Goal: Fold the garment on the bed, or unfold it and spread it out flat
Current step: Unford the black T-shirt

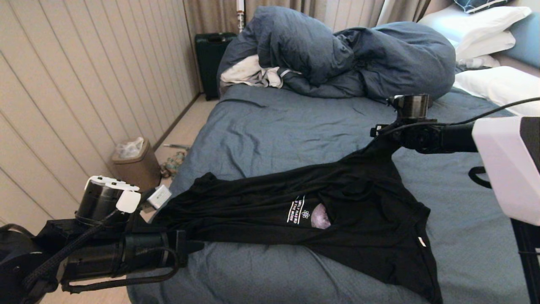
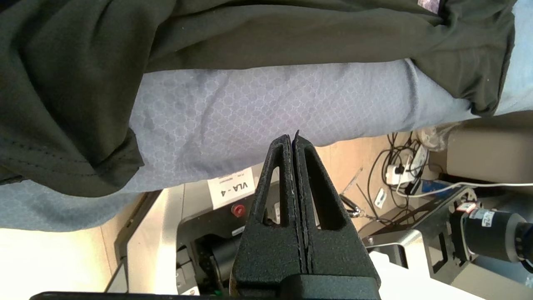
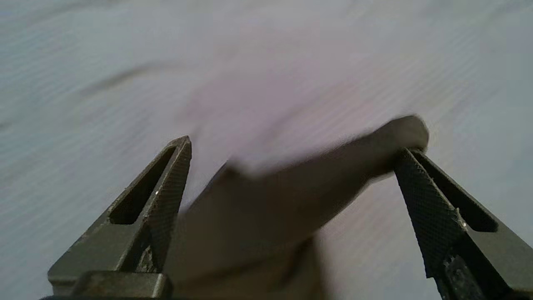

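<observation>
Hanging at the near corner of the bed, the left gripper has its fingers pressed together on nothing, just beside the T-shirt's bunched end. The black shirt lies stretched slantwise across the slate sheet, print up, thin and limp; it looks light, likely to sag and crease, best pinched at a hem or shoulder seam. Farther off, the right gripper stands wide apart over the peaked far end, cloth draped loose between its fingers.
</observation>
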Tool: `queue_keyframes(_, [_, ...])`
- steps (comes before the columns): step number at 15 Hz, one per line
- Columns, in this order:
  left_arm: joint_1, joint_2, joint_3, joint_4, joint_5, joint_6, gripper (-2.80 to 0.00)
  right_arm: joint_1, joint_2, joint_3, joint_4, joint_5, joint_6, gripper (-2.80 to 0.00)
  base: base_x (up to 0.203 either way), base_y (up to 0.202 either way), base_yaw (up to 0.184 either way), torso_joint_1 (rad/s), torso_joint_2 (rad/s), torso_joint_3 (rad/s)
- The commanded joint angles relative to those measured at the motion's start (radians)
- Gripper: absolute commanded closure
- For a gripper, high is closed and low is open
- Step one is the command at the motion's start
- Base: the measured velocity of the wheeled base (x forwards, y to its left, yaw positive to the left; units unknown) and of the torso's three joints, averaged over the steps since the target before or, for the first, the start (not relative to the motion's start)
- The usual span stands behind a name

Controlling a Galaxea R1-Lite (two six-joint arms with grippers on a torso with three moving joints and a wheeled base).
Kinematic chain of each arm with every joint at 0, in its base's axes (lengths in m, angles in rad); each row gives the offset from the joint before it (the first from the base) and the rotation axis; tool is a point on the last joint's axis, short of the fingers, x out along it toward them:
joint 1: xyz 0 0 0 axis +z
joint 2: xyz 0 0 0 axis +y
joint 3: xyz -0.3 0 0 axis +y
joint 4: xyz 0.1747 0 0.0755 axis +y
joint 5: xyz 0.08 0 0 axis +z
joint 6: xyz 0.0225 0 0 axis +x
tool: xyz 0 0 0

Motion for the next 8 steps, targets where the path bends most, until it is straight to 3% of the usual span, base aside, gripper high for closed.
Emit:
queue_keyframes(1, [0.0, 0.003, 0.0, -0.003, -0.002, -0.003, 0.0, 0.0, -0.027, -0.008, 0.084, 0.046, 0.064, -2.8, 0.0, 0.0, 0.0, 0.0, 0.0, 0.0])
queue_keyframes(5, [0.0, 0.0, 0.0, -0.003, 0.0, -0.003, 0.0, -0.04, -0.052, -0.008, 0.154, 0.119, 0.089, -2.8, 0.0, 0.0, 0.0, 0.0, 0.0, 0.0])
queue_keyframes(8, [0.0, 0.0, 0.0, -0.003, 0.0, -0.003, 0.0, -0.054, -0.118, -0.007, 0.234, 0.168, 0.174, -2.8, 0.0, 0.0, 0.0, 0.0, 0.0, 0.0])
